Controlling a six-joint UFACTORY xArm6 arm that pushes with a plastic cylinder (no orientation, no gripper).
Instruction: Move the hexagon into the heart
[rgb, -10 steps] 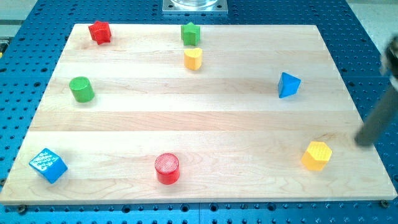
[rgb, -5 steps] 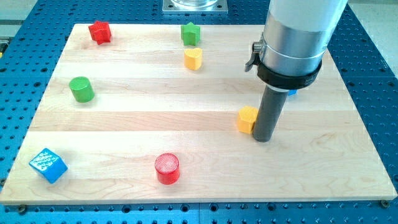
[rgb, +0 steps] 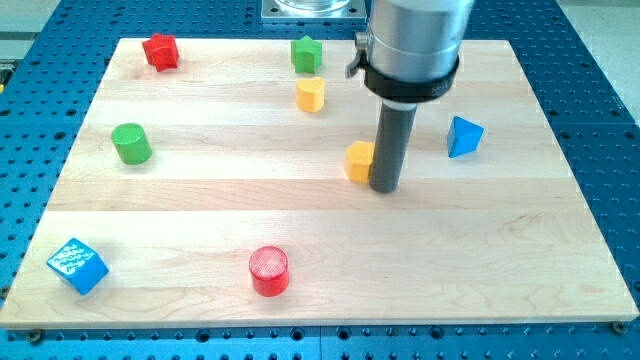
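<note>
On the board (rgb: 560, 210), eight blocks

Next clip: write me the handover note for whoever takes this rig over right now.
My tip is against the right side of the yellow hexagon, mid-board.
The yellow heart sits up and to the view's left of it, just below the green star.
Done: hexagon is being pushed, but a gap to the heart remains.
Left: push it up-left until it meets the heart.
</note>
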